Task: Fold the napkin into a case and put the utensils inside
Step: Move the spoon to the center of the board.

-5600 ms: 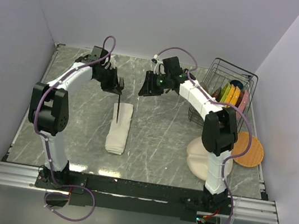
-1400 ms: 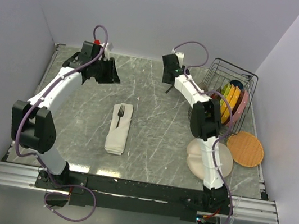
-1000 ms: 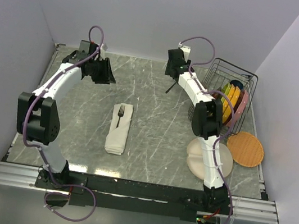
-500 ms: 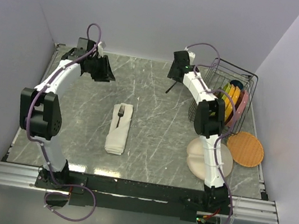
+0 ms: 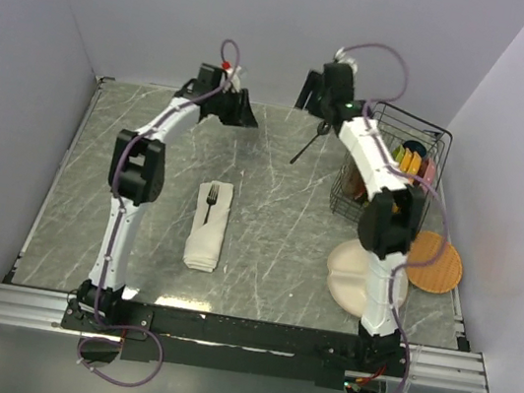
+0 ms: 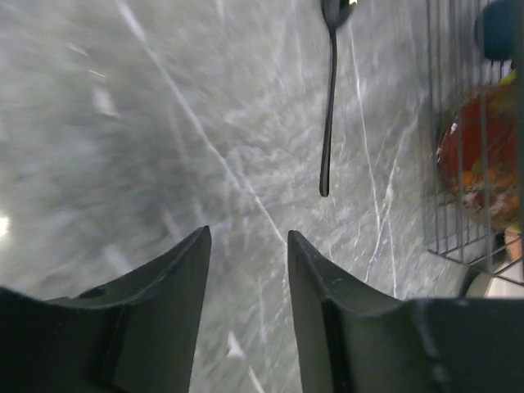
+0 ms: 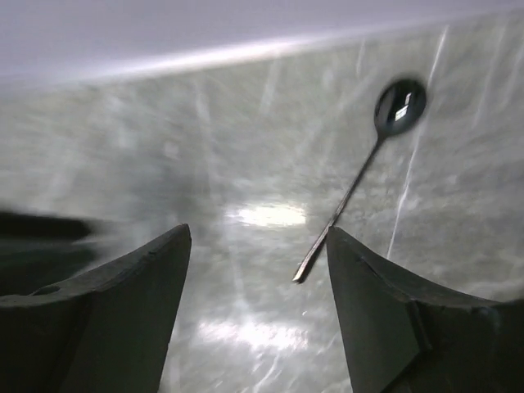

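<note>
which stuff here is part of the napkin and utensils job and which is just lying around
Part of the job:
folded napkin
fork, lying on the napkin
spoon, lying apart, near the rack

Just lying about:
wire rack
coloured plates standing in the rack
beige divided plate
orange round mat

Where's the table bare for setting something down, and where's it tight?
Bare: left of the folded napkin out to the table edge, and between napkin and beige plate. Tight: the right side, with wire rack, beige plate and orange mat. The spoon lies far centre.
</note>
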